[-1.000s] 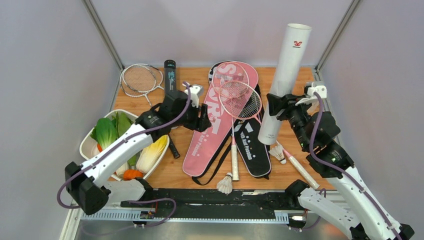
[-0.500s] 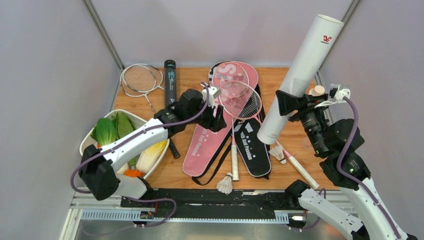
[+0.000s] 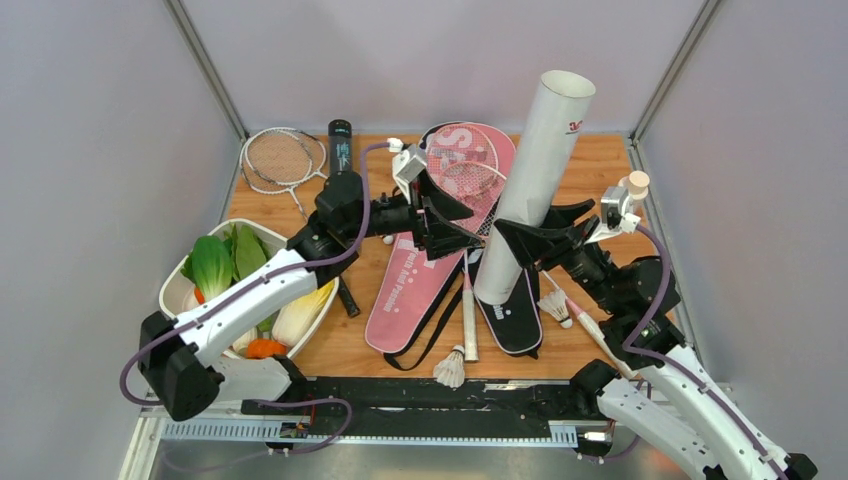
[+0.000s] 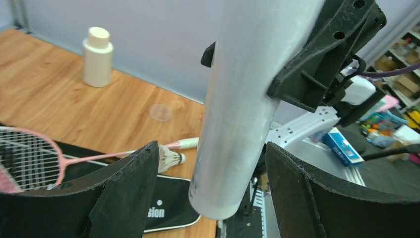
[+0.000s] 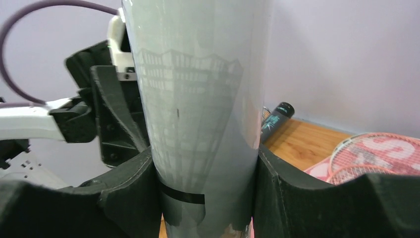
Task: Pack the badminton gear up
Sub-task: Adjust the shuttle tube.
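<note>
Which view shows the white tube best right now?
Top external: the whole white tube, open top to base, clamped by the right gripper. Right wrist shows only its gripped middle; left wrist, its lower end.

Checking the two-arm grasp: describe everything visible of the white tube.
The white tube is a long, smooth, glossy cylinder, open at the top, small red logo near the rim, dark band low down. It is held nearly upright above the black bag, clamped by the right gripper; the open left gripper points at it from just to the left.
</note>
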Available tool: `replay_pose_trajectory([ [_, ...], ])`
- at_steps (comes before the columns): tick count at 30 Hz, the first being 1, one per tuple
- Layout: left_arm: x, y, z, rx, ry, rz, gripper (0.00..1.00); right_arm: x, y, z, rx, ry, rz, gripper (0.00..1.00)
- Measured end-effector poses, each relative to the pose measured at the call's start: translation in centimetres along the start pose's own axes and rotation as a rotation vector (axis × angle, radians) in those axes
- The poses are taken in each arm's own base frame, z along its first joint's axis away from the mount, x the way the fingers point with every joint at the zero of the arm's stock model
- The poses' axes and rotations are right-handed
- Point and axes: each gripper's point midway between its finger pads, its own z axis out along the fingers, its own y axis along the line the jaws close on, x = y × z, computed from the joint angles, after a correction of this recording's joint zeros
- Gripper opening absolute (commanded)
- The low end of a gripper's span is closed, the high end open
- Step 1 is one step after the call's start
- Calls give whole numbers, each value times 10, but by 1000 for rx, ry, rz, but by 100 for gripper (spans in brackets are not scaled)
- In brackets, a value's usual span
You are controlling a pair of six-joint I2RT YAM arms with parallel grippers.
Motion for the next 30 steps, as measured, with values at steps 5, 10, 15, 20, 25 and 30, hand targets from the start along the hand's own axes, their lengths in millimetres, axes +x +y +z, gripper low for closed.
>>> replay_pose_trajectory([
  [5,22,-6,23,103,67,-63,85,-7,12,2,-82,-66,-20,15],
  [10,40,-27,35,202,122,-86,85,-21,23,4,-142,-140,-20,15],
  [15,33,-44,39,270,89,-58,84,-30,34,2,-198,-185,12,17],
  [20,30,-56,42,322,67,-32,81,-33,42,0,-235,-194,59,22],
  [25,44,-56,50,357,95,-51,83,-17,36,0,-220,-164,100,23],
  [30,52,-56,53,390,111,-71,68,-8,32,1,-210,-138,127,36],
])
